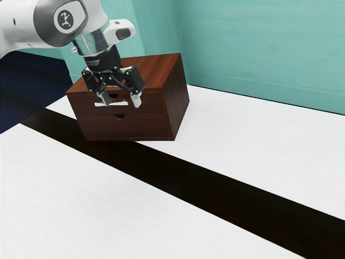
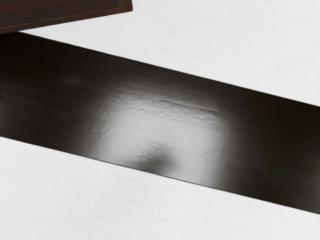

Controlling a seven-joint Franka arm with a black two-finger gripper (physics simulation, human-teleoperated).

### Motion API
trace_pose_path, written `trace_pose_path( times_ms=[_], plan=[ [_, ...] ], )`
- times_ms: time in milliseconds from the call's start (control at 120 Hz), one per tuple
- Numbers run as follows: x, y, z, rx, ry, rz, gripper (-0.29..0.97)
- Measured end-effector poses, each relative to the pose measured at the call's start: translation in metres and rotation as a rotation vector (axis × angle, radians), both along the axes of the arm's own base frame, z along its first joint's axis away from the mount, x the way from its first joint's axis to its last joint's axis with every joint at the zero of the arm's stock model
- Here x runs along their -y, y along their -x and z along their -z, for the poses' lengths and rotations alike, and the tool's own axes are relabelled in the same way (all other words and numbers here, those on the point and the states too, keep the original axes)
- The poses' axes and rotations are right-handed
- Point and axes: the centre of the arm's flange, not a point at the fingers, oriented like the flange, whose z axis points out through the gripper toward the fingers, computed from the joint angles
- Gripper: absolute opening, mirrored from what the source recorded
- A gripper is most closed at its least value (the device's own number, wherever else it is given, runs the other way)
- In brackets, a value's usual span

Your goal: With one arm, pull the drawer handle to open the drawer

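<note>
Pincer (image 1: pixel 119 100) spread wide, gripping nothing, hovers at the pale handle (image 1: pixel 114 103) of the drawer (image 1: pixel 148 102)

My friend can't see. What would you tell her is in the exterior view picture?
An open black gripper hangs in front of a brown wooden drawer box, at its top drawer's pale handle. The box stands on a white table with a black stripe.

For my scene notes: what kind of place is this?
Probably a bare simulated test room, not a home: a white table crossed by a black stripe, one wooden drawer cabinet, and plain teal walls.
</note>
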Motion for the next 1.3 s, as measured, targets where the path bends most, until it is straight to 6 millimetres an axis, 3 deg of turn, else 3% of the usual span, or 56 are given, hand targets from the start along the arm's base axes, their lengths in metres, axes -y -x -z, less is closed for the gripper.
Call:
trace_pose_path(
  times_ms=[150, 417, 433, 475, 517, 558, 617, 667, 808, 900, 975, 1075, 1200, 1300],
  plan=[
    [-0.024, 0.004, 0.003, 0.000, 0.040, -0.043, 0.68],
    [-0.021, 0.007, -0.017, 0.049, 0.041, 0.020, 0.68],
    [-0.019, 0.015, -0.037, 0.084, 0.029, 0.026, 0.68],
    [-0.009, 0.054, -0.109, 0.215, -0.010, 0.049, 0.68],
    [0.003, 0.091, -0.157, 0.307, -0.040, 0.086, 0.68],
    [0.013, 0.114, -0.182, 0.356, -0.067, 0.143, 0.68],
    [0.024, 0.127, -0.194, 0.372, -0.092, 0.252, 0.68],
    [0.028, 0.124, -0.187, 0.336, -0.109, 0.337, 0.68],
    [0.026, 0.087, -0.140, 0.207, -0.128, 0.547, 0.68],
    [0.012, 0.068, -0.104, 0.141, -0.137, 0.645, 0.68],
    [-0.017, 0.061, -0.080, 0.120, -0.151, 0.695, 0.68],
    [-0.071, 0.058, -0.049, 0.116, -0.166, 0.718, 0.67],
    [-0.140, 0.067, -0.021, 0.128, -0.211, 0.723, 0.67],
    [-0.181, 0.077, -0.006, 0.138, -0.251, 0.738, 0.66]
  ],
)
